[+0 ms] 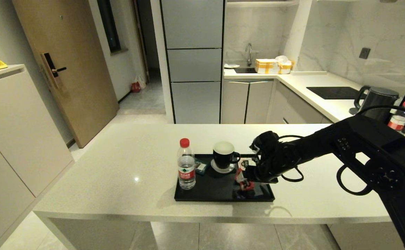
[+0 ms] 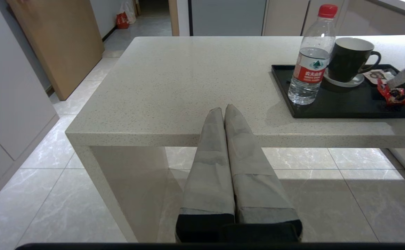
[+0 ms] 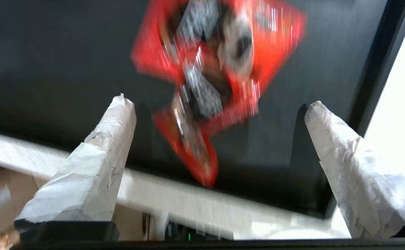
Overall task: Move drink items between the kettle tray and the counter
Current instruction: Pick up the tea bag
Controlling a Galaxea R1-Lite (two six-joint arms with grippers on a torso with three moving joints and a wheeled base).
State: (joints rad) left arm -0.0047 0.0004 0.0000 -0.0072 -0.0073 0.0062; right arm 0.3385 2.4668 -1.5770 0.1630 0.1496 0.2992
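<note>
Plainly light and crinkly, the sachet [image 3: 211, 86] lies at the tray's [image 1: 209, 194] four o'clock corner; right gripper [image 3: 219, 107] fingers spread wide around it should pinch mid-body. Left gripper [image 2: 225, 111], fingers pressed together, idles.

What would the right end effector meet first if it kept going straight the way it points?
Most likely the red sachet, lying on the kettle tray between the open fingers of the right end effector. Depth is unclear, so the gap left is hard to judge.
</note>
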